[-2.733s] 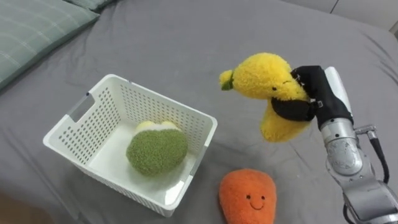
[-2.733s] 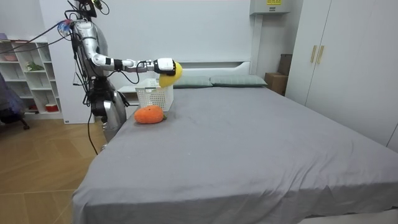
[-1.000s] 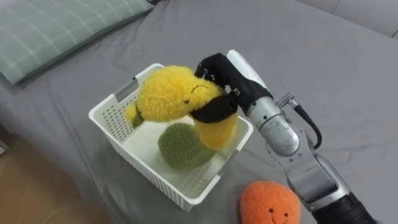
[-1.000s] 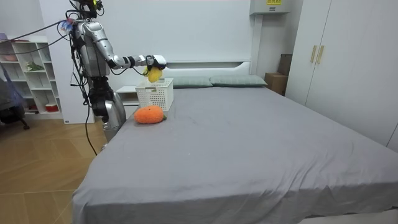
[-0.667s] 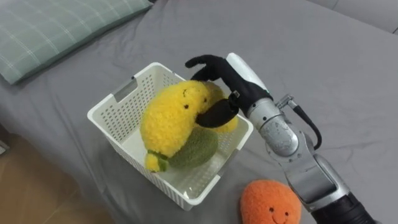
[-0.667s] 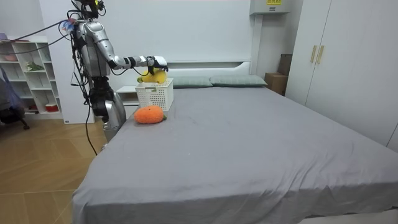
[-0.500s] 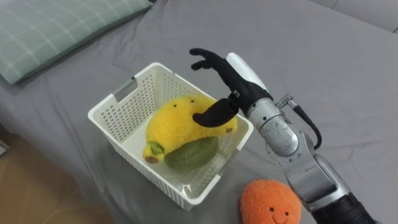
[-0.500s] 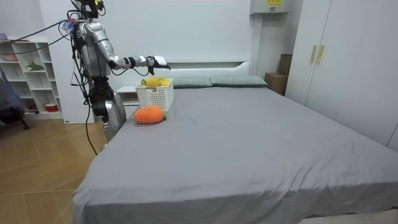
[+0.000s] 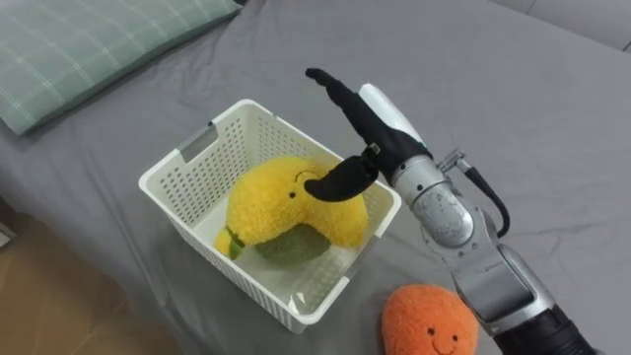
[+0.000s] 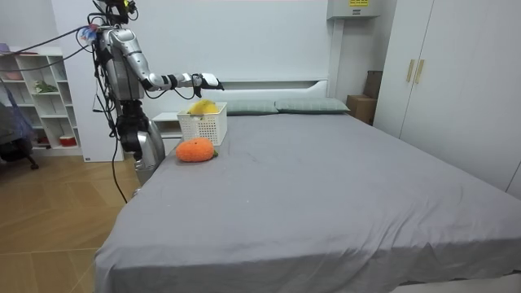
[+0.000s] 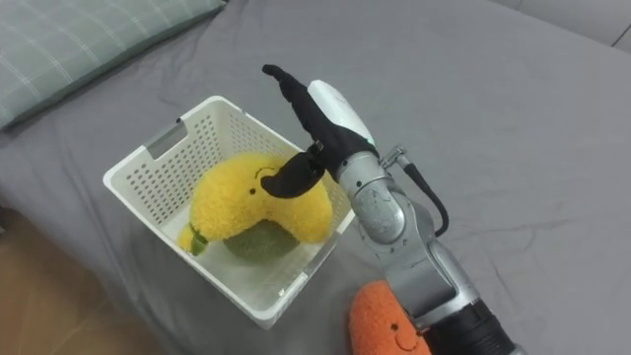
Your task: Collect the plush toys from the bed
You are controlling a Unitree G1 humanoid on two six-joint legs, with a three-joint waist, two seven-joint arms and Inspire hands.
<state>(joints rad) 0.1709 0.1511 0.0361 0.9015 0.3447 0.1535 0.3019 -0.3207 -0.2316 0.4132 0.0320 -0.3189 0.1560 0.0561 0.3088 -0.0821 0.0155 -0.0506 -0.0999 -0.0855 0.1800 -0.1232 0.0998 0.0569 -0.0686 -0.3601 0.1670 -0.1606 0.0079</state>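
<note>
The right hand hangs with its fingers spread straight, holding nothing. Just under its thumb the yellow plush toy lies in the white basket, on top of a green plush toy. Back along the forearm, an orange plush toy sits on the bed.

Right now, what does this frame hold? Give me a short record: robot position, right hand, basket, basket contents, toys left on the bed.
Robot position: standing beside the bed near its head end, right arm stretched over the basket
Right hand: open, fingers straight, above the basket's rim, holding nothing
Basket: white, on the grey bed, near the pillow
Basket contents: yellow plush toy lying on a green plush toy
Left on bed: orange plush toy, outside the basket
</note>
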